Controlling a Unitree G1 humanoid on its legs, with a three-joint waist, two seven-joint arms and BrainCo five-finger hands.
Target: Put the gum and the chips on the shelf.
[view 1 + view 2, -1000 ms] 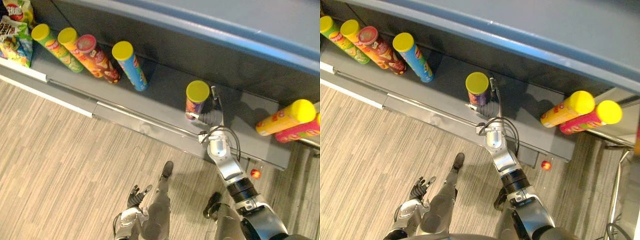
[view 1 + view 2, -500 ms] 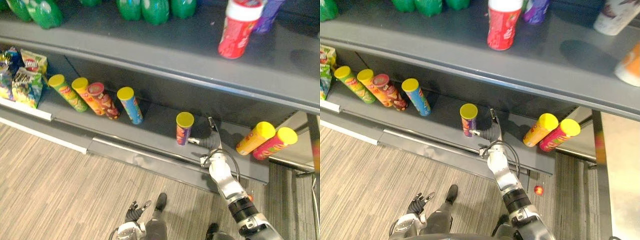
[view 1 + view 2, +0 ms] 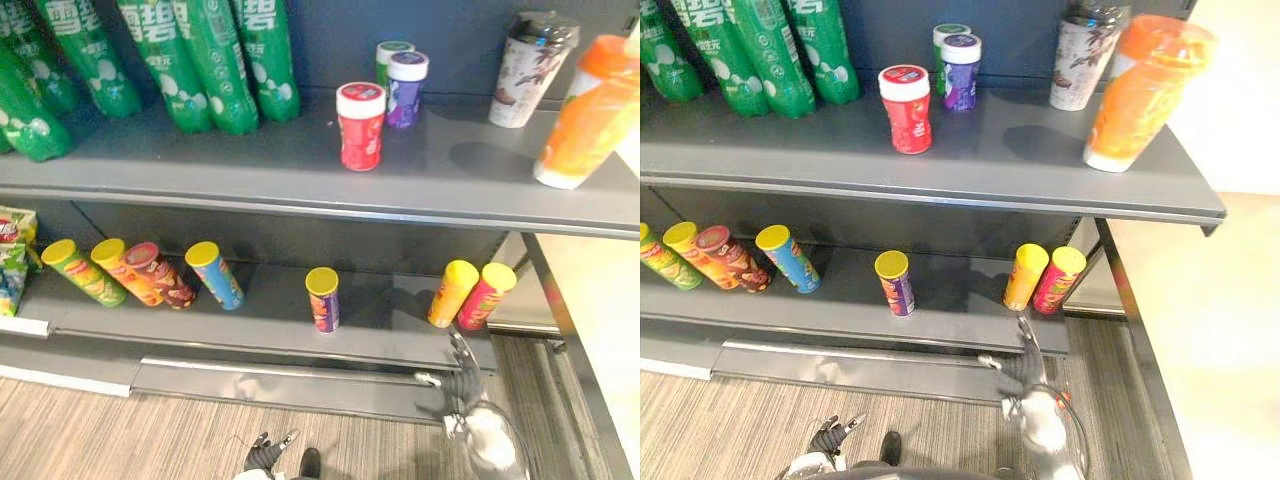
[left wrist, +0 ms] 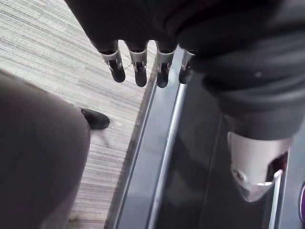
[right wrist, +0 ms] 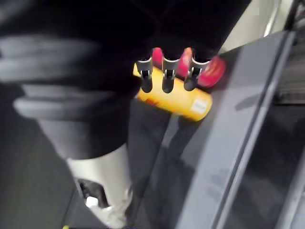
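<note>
Hovering empty at lower right of the left eye view, just before the lower shelf [image 3: 385,322]: right hand [image 3: 462,378], fingers straight, slightly apart, pinching nothing. Standing upright mid-shelf, clear of its neighbours: chips can [image 3: 322,298]; on the top shelf [image 3: 250,160], upper centre: gum jars [image 3: 359,125]. Probably only clearing the arm now. Best drawn straight back and low, avoiding the yellow can [image 3: 450,293] and red can [image 3: 485,296] leaning just beyond the fingers. At bottom centre, idle: left hand [image 3: 265,457], fingers loosely spread.
</note>
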